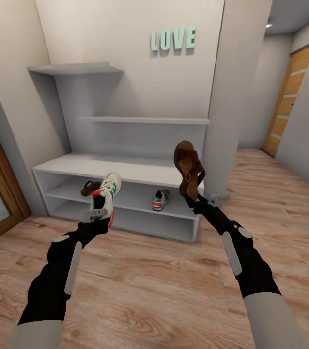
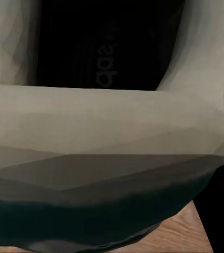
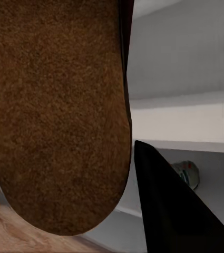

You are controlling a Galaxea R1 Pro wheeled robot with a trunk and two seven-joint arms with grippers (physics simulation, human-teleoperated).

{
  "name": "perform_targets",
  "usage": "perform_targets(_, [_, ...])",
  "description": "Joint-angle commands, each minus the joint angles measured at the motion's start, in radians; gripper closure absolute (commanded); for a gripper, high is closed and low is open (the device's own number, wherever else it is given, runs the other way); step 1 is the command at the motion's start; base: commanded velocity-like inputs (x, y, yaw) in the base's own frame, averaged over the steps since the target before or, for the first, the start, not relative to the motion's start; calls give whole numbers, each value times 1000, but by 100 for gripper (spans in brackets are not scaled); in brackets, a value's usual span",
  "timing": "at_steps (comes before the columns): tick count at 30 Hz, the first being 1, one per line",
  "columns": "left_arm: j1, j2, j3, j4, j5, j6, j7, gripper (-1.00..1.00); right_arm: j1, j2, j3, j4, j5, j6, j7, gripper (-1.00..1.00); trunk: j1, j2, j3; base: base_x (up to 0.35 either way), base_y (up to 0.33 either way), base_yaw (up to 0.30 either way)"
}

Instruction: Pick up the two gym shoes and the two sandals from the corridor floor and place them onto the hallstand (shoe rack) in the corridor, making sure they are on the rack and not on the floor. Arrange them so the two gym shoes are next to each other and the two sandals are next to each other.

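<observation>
- Left gripper (image 1: 100, 212) pinched on a white sneaker (image 1: 107, 196) with green stripes, held toe-up in the air in front of the shoe rack (image 1: 125, 169), at about the height of its upper open shelf.
- In the left wrist view, pale inner rim and dark insole of that sneaker (image 2: 106, 121) pressed close to the lens, with a strip of wood floor (image 2: 180, 234) at one corner.
- Right gripper (image 1: 192, 198) clamped on a brown sandal (image 1: 188, 165), held upright with one end high and the other down in the gripper, over the right end of the rack top; whether touching the top or just clear of it, cannot tell.
- In the right wrist view, brown textured sole of the sandal (image 3: 59, 116) right against the camera, one dark finger (image 3: 169, 211) beside it, grey shelves behind.
- Second sneaker (image 1: 160, 199) resting on the rack's upper open shelf, toward the right; also visible small and far off in the right wrist view (image 3: 187, 174).
- Second sandal (image 1: 90, 187) lying on the same shelf, toward the left, well apart from that sneaker.
- Two staggered upper shelves above the rack top, teal "LOVE" letters (image 1: 173, 39) on the wall, a wooden door (image 1: 287, 102) down the corridor to the right.
</observation>
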Motion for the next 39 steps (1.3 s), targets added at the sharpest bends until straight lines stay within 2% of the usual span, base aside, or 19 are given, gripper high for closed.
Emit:
perform_targets(1, [0,-1,3,-1,-1,5,-7,100,-1,1,-3,-1,-14,12,6,100,0,0,-1,30,97,-265])
perform_targets(18, [0,-1,3,-1,-1,6,-7,100,-1,1,-3,-1,-14,12,6,100,0,0,-1,2,8,-256])
perform_targets(29, [0,-1,3,-1,-1,6,-7,100,-1,1,-3,-1,-14,12,6,100,0,0,-1,0,192,-19])
perform_targets(39, [0,-1,3,-1,-1,6,-7,100,-1,2,-7,-1,-16,13,6,100,0,0,-1,0,2,0])
